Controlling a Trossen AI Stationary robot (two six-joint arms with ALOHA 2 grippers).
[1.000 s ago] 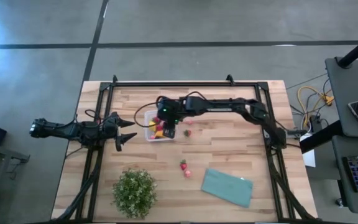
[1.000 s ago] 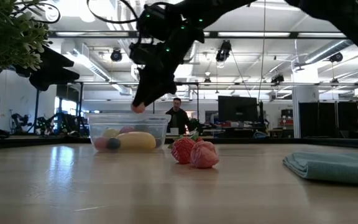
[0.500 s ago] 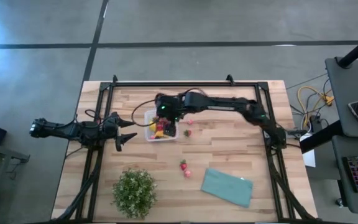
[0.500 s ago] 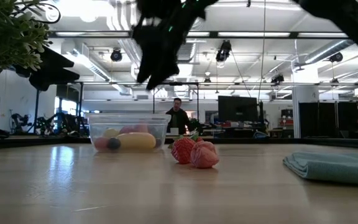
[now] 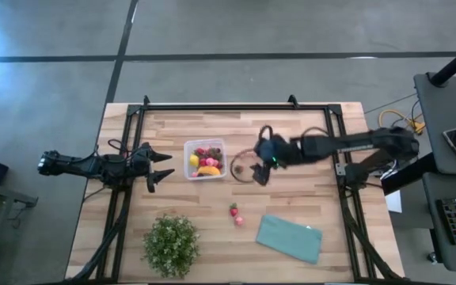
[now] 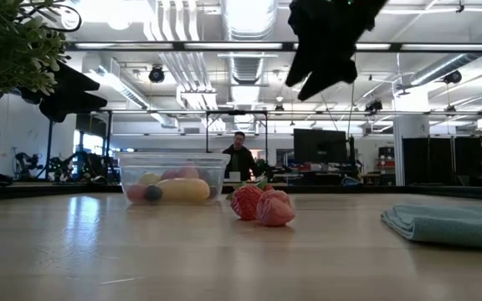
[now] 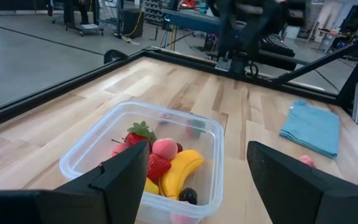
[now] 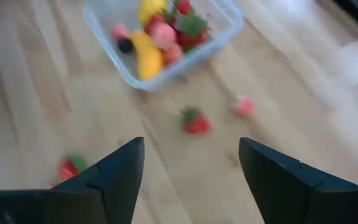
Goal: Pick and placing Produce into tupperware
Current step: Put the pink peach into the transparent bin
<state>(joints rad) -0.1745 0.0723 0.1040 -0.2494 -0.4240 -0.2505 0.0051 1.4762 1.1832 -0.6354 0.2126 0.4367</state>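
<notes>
Loose strawberries risk being knocked away as we reach for the next one

Left of centre in the high view, our left gripper (image 5: 158, 168) waits open beside the tupperware (image 5: 205, 159), which holds a banana (image 7: 178, 171) and strawberries. Right of it, our right gripper (image 5: 252, 170) hangs open and empty above the table; two strawberries (image 5: 235, 214) lie below centre. An off-centre descent could roll them off.

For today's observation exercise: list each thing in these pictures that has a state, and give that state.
Tupperware: lidless, partly filled with fruit.
Banana: inside the tupperware.
Loose strawberries: on the table, outside it.
Cloth: folded, flat.
Left gripper: open, empty.
Right gripper: open, empty.
</notes>
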